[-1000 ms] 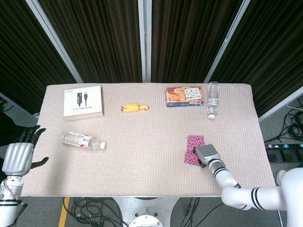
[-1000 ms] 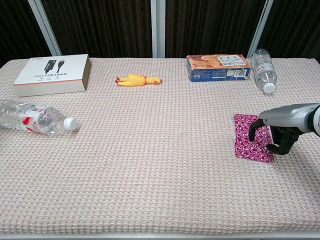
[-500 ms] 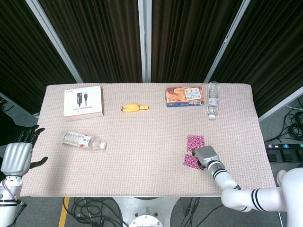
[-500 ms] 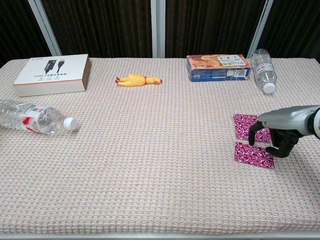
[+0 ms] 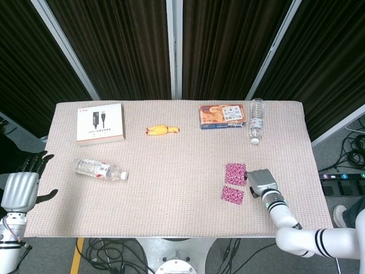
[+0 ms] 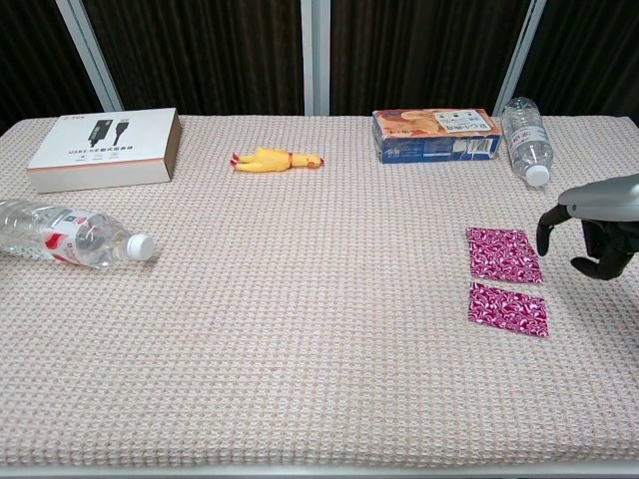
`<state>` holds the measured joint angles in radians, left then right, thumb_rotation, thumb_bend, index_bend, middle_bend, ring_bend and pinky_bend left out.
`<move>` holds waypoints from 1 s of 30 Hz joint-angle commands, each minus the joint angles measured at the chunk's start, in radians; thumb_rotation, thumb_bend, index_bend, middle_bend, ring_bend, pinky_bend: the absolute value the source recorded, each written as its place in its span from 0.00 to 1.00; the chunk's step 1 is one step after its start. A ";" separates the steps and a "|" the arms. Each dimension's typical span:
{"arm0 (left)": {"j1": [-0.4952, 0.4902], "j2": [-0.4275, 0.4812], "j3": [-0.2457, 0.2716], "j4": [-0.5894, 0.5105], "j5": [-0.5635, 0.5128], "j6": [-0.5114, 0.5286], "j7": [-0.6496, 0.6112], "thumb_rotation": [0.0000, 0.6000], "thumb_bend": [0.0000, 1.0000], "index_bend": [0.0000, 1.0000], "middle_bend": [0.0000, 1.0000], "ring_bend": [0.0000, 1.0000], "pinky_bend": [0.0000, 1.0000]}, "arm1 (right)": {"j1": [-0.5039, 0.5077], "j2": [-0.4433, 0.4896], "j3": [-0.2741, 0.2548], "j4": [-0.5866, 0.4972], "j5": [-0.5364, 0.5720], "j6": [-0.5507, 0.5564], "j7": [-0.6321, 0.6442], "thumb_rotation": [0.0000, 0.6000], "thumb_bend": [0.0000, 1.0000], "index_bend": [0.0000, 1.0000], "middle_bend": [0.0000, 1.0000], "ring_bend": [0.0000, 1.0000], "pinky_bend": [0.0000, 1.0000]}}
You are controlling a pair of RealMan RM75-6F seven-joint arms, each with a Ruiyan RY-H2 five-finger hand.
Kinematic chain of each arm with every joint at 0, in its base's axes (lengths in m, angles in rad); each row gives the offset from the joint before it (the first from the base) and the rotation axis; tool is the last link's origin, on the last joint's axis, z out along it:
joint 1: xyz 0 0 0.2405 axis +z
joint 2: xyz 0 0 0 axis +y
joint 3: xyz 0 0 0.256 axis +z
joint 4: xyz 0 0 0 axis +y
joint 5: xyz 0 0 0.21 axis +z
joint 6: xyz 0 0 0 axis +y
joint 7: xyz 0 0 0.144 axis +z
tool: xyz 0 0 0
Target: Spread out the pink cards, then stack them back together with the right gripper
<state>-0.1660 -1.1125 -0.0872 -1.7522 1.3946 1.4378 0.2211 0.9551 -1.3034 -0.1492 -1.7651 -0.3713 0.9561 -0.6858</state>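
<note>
Here, two pink cards lie flat and apart on the right side of the table (image 6: 300,379), one just beyond the other: the far card (image 6: 503,253) and the near card (image 6: 508,307), a thin strip of cloth between them. Just right of them, the right hand (image 6: 599,228) hangs over the table with its fingers curled downward, holding nothing and touching neither card; in the head view it (image 5: 262,182) sits level with the gap between the far card (image 5: 235,174) and the near card (image 5: 232,194).

From left to right: the left hand (image 5: 21,190) is off the table's left edge, fingers spread and empty. One white box (image 6: 105,148) lies at the far left, printed with a cable picture. Near it, toward the front, one clear bottle (image 6: 65,235) lies on its side, cap pointing right. One yellow rubber chicken (image 6: 274,159) lies far centre. One orange-and-blue carton (image 6: 435,134) stands at the far right, and beside it a second clear bottle (image 6: 526,141) lies with its cap toward the near edge.

That counts two cards, two bottles, one box, one carton and one chicken, all on a woven beige-pink cloth. Dark curtains hang behind the table.
</note>
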 commanded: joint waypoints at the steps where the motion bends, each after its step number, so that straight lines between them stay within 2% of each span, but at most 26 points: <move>1: -0.001 0.000 0.000 0.001 -0.002 -0.003 -0.001 1.00 0.06 0.22 0.23 0.16 0.38 | 0.000 0.008 -0.006 0.016 0.045 0.019 -0.026 1.00 0.46 0.30 1.00 1.00 0.97; 13: -0.003 -0.004 0.000 0.006 -0.004 -0.006 0.002 1.00 0.06 0.22 0.23 0.16 0.38 | 0.007 -0.028 0.009 0.088 0.129 -0.021 -0.071 1.00 0.46 0.31 1.00 1.00 0.97; 30: -0.002 -0.002 -0.003 0.011 -0.009 -0.006 -0.009 1.00 0.06 0.22 0.23 0.16 0.38 | 0.002 -0.127 0.071 0.178 0.088 -0.050 -0.051 1.00 0.46 0.23 1.00 1.00 0.97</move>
<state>-0.1682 -1.1142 -0.0901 -1.7410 1.3855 1.4314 0.2117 0.9562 -1.4295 -0.0789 -1.5881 -0.2837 0.9074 -0.7362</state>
